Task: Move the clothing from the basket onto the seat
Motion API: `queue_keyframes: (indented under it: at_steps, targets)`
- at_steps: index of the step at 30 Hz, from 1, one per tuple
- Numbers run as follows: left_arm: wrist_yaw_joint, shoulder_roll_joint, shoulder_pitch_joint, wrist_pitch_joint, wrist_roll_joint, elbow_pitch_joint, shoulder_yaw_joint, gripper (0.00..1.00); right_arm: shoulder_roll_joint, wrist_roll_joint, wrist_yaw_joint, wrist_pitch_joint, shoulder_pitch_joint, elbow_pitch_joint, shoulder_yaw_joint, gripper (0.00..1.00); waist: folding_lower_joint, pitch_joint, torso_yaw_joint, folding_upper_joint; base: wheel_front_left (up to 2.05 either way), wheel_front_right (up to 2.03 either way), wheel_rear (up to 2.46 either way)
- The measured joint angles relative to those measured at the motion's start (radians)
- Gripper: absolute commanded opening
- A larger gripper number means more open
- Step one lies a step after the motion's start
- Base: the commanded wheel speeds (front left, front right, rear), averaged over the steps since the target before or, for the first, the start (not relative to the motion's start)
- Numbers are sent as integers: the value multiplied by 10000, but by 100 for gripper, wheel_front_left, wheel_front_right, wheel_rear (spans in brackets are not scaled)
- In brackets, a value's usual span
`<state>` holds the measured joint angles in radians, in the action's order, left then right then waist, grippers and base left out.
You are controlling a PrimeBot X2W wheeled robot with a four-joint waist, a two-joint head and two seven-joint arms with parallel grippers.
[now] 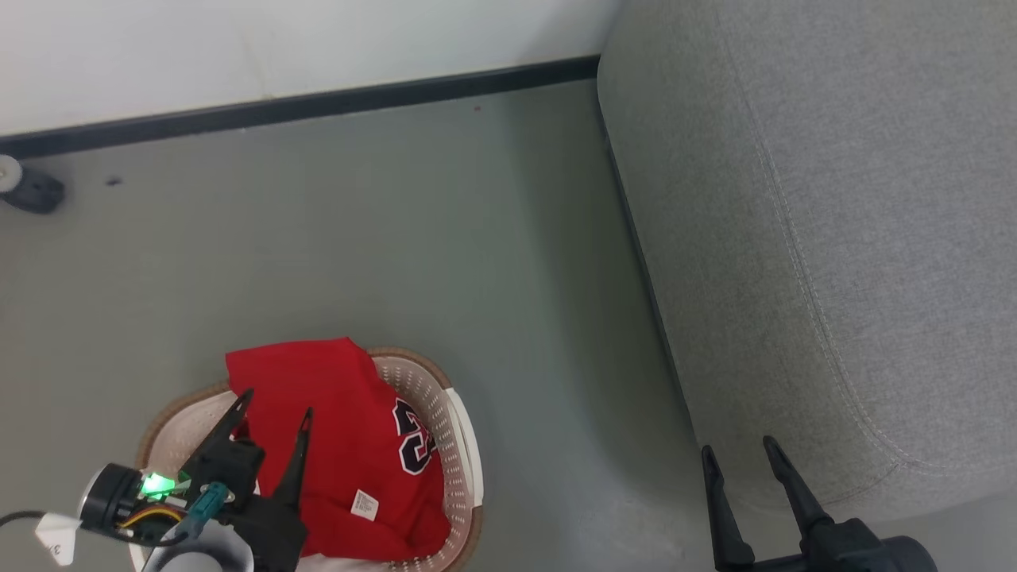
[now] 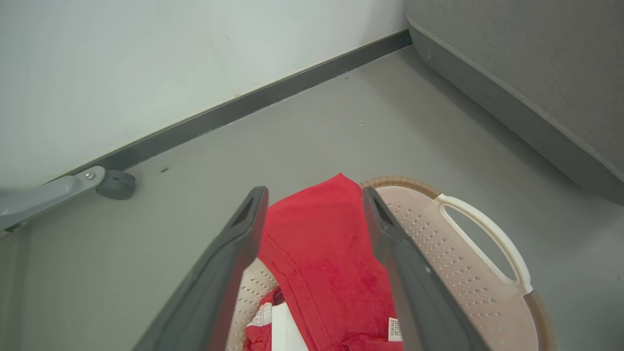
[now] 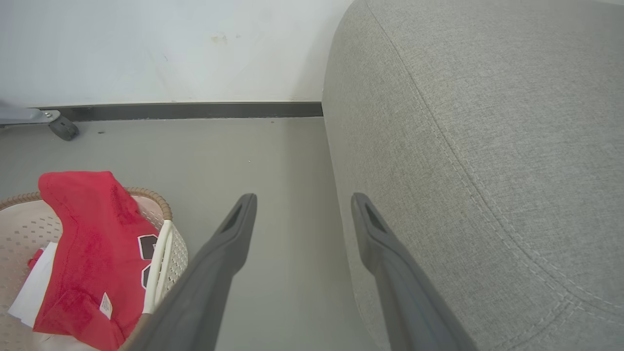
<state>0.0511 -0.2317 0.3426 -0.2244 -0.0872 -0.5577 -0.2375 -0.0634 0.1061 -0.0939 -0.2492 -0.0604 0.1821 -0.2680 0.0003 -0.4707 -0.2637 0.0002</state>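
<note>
- My left claw (image 1: 277, 403) hangs over the oval cream plastic laundry basket with small round holes and a brown rim (image 1: 435, 391). Its two long dark fingers are spread wide and grip nothing.
- In my left wrist view the bright red soft clothing (image 2: 321, 243) shows in the gap between those fingers, lower down. I cannot tell whether my tips touch the cloth.
- The clothing lies in the basket. The top piece is a red jersey with a navy-and-white number and a small white tag, and its upper edge is draped over the far rim. A white panel of another piece peeks out beneath it.
- The basket stands on the plain grey floor (image 1: 397, 238), to the left of the large grey woven-fabric seat with a stitched seam (image 1: 834, 238) and apart from it.
- My right claw (image 1: 737, 445) is also spread wide and holds nothing. It sits at the seat's rounded near corner, one finger in front of the fabric, the other over the floor.
- A white wall with a dark skirting strip (image 1: 318, 103) runs behind, with a small dark caster wheel (image 1: 28, 188) near it.
</note>
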Motion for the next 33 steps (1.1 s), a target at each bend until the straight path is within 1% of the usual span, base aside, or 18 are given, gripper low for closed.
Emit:
queue_keyframes:
  at_steps: [1, 4, 10, 13, 17, 24, 33]
  targets:
    - [98, -31, 138, 73, 82, -148, -82, 100, 8, -2, -29, 0, -56, -48, 2, 100, 0, -153, -37, 0, 0, 0, 0]
    - [203, -50, 614, 253, 221, -543, -209, 100, 19, -2, -35, 0, -236, -171, 17, 100, 0, -618, -130, 0, 0, 0, 0]
    - [322, -27, 1474, 497, 293, -1513, -405, 100, 36, -343, -44, 0, -537, -311, 0, 100, 0, -1513, -245, 0, 0, 0, 0]
    - [466, -13, 1772, 660, 301, -1954, -531, 100, 44, -368, -119, 0, -595, -468, 36, 100, 0, -1907, -277, 0, 0, 0, 0]
    - [550, 19, 2202, 872, 359, -2479, -717, 100, 58, -414, -128, -2, -790, -731, 50, 100, -1, -2382, -310, 0, 0, 0, 0]
    - [562, 159, 3104, 1283, 359, -3269, -815, 100, 94, -545, -130, -2, -892, -1170, -19, 100, -1, -3131, -332, -1, 0, 0, 0]
    - [644, -10, 4003, 1632, 575, -4052, -1024, 100, 117, -648, -217, -4, -983, -1875, -107, 100, -2, -3962, -261, -1, 0, 0, 0]
